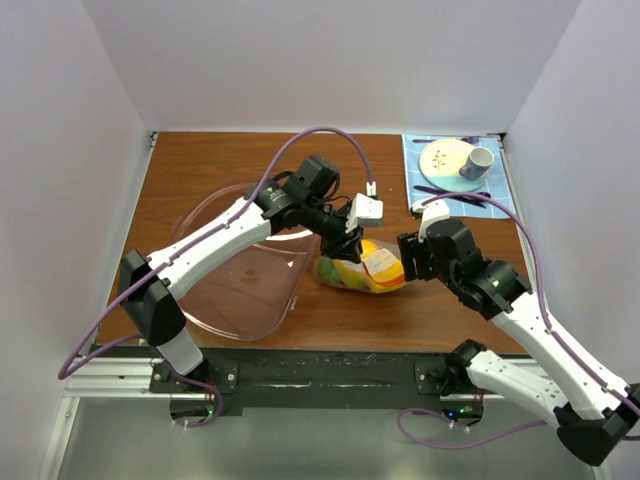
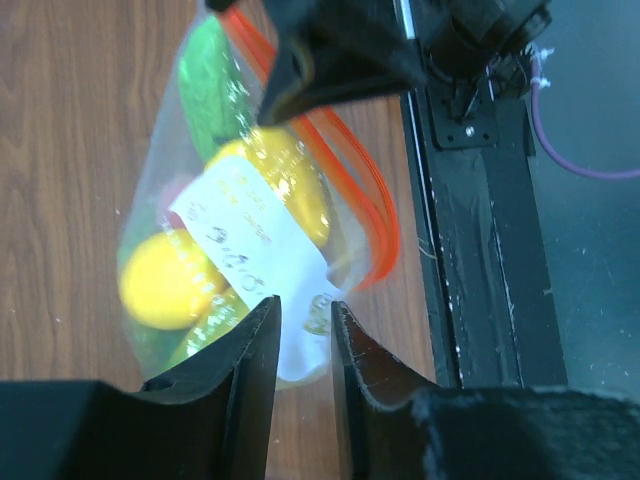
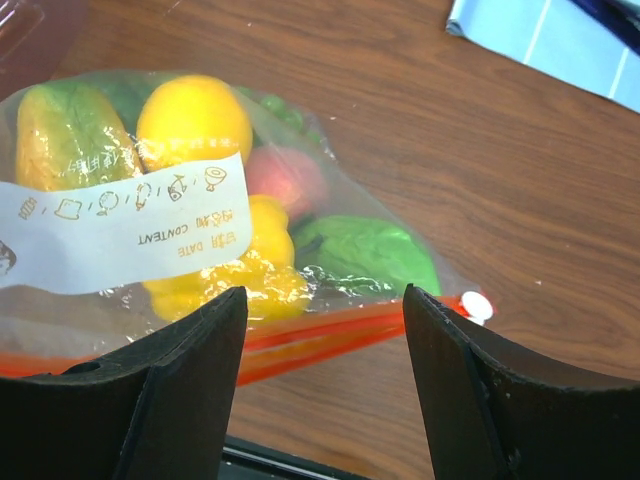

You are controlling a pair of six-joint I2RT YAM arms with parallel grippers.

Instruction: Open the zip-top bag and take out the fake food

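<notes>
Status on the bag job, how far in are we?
Done: nothing visible yet; all the fake food sits inside the bag on the table. In hand: the right gripper, jaws wide, straddles the orange zip strip; the left gripper, jaws narrowly apart, is at the label end, no clear pinch. Left: part the zip, which I can't confirm is open, then take every piece out.

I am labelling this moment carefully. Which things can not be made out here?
Top view: the bag mouth, hidden under the left end effector.
Left wrist: the zip strip's upper end, behind a dark blurred shape; label print, blurred.
Right wrist: the bag's left end, cut by the frame edge; parts of the strip, behind the right end effector.
</notes>
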